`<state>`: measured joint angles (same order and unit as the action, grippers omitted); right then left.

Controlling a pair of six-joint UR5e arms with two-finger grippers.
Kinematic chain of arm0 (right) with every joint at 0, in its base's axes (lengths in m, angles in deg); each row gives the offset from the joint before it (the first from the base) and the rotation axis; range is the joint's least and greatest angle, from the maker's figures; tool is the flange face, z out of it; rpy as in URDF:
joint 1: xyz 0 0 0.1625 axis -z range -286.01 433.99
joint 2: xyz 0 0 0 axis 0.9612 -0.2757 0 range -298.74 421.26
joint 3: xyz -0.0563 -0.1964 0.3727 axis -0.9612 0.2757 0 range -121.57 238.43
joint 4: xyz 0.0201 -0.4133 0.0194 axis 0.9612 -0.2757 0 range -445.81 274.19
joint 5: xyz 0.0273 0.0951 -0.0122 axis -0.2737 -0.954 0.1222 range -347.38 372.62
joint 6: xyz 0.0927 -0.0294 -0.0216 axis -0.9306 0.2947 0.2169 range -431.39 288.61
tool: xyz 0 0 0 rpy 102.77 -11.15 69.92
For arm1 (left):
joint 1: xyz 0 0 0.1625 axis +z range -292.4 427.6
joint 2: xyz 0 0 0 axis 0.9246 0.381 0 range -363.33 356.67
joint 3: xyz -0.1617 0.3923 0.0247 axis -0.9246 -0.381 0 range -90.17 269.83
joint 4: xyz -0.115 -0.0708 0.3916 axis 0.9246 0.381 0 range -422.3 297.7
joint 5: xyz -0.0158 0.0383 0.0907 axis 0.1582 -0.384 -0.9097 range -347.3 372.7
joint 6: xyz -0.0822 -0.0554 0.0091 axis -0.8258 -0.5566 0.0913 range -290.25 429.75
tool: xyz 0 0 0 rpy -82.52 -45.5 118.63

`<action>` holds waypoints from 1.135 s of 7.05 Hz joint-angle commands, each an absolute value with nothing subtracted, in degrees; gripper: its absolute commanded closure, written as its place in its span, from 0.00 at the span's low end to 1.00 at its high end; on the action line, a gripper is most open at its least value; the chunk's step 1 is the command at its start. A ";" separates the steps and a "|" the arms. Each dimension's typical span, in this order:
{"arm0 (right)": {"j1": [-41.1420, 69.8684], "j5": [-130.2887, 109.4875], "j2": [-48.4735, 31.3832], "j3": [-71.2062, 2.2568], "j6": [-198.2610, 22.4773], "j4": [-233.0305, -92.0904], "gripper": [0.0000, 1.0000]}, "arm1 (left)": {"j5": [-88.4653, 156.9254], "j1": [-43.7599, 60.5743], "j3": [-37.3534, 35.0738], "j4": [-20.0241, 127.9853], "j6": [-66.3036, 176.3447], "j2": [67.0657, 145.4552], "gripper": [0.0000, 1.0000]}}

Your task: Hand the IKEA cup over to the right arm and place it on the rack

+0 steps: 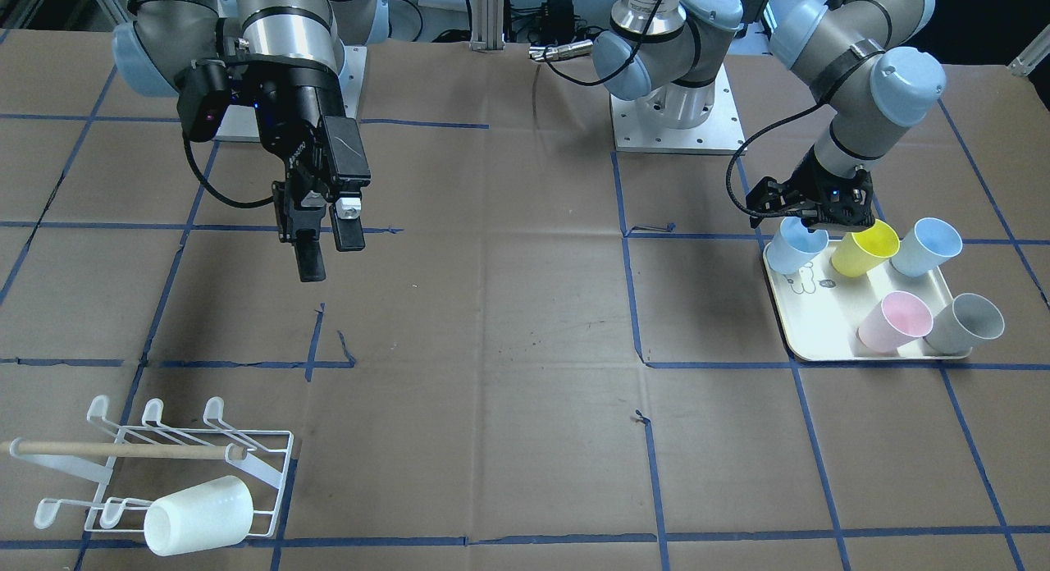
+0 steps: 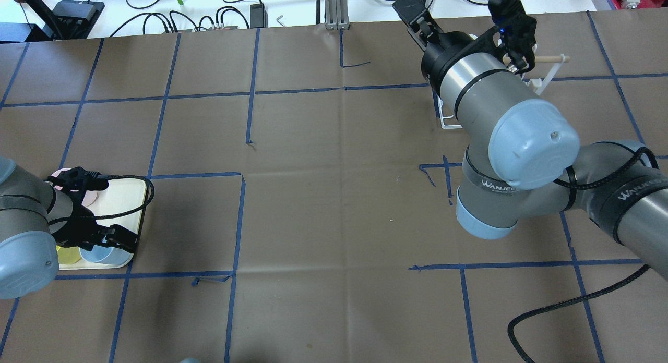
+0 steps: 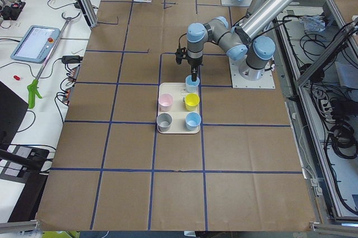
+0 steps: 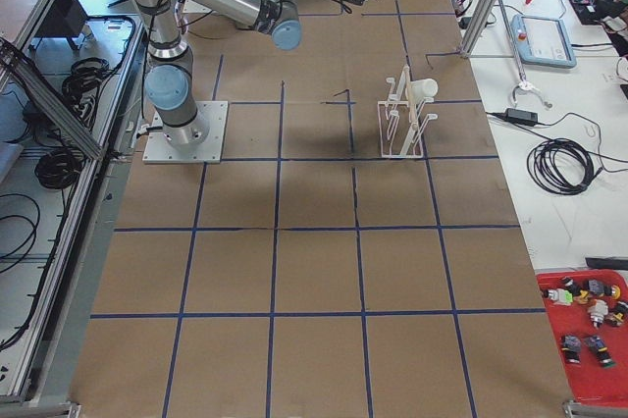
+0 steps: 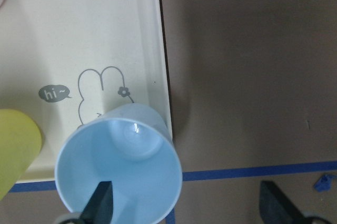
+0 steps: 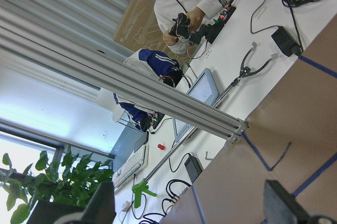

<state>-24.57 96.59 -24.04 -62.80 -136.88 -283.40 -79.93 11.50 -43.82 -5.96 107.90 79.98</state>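
A light blue cup [image 1: 794, 249] stands upright at the corner of the cream tray [image 1: 820, 333]. My left gripper [image 1: 808, 230] is open over it. In the left wrist view one finger [image 5: 101, 203] is inside the cup [image 5: 118, 176] and the other [image 5: 279, 203] is well outside its wall. My right gripper [image 1: 326, 247] is open and empty, held above the table, with its fingers [image 6: 102, 203] wide apart in the right wrist view. The white wire rack [image 1: 164, 460] with a wooden dowel stands near the table's edge and holds a white cup [image 1: 199, 515].
On the tray also stand a yellow cup [image 1: 865, 247], a second light blue cup [image 1: 927, 247], a pink cup [image 1: 894, 321] and a grey cup [image 1: 968, 323]. In the overhead view the right arm hides most of the rack [image 2: 545, 81]. Blue tape lines cross the brown paper.
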 commanded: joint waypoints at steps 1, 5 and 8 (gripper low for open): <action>-25.93 96.64 -23.90 -65.66 -153.34 -287.51 0.00 | -80.20 11.53 -43.85 -7.97 107.72 81.65 0.07; -26.38 96.90 -23.99 -65.58 -158.06 -287.00 0.00 | -80.29 11.53 -43.50 -8.16 107.54 82.01 0.86; -26.38 96.91 -23.82 -65.58 -158.05 -286.73 0.00 | -80.29 11.53 -42.98 -8.16 107.63 81.92 1.00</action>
<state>-26.37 96.89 -23.87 -65.58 -158.06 -286.82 -80.23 11.53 -43.25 -8.10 107.56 81.98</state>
